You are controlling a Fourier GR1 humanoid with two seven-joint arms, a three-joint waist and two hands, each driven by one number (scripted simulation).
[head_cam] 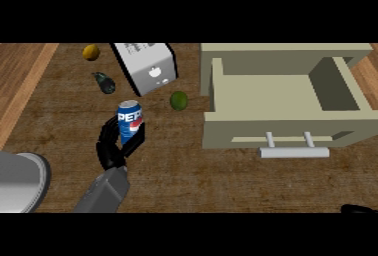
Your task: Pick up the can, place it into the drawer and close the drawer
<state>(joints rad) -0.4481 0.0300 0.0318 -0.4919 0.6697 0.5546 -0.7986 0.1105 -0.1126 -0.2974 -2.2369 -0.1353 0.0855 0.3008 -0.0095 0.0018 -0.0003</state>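
Observation:
A blue Pepsi can [130, 117] stands upright on the brown counter, left of centre. My left hand [112, 149] comes up from the lower left and curls round the can's lower half, fingers on its left side and thumb on its right. The beige drawer [221, 95] is pulled open at the right, its inside bare, with a pale bar handle [294, 151] on its front. Only a black tip of my right hand [359, 208] shows at the lower right corner.
A silver box-shaped appliance [145, 67] lies behind the can. A lime [179, 100] sits between it and the drawer, a dark green object [105, 82] to its left, a lemon [91, 52] further back. A grey round object [18, 182] fills the lower left.

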